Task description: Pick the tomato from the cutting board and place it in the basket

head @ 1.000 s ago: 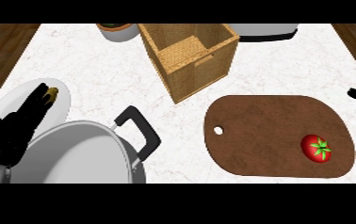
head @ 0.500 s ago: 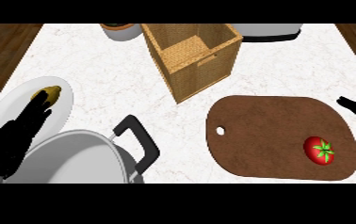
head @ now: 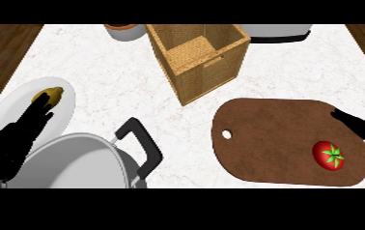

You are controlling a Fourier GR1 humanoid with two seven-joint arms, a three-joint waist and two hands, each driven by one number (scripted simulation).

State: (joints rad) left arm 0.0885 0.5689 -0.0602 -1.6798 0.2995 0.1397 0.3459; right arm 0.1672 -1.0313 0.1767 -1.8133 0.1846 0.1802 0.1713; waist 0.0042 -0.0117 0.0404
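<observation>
Tabletop (head: 107,64): white marbled stone, smooth, w/ dark wood at its edges. Basket (head: 203,60): woven wicker, rough. Cutting board (head: 278,142): brown wood, matt. Tomato (head: 329,154): glossy red skin. Pot (head: 78,164): brushed metal, black handle. Plate (head: 28,96): smooth white.

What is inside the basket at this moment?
The basket shows only its woven inner walls and part of its floor; nothing lies in the visible part. The near wall hides the rest of the floor. The tomato sits on the cutting board.
</observation>
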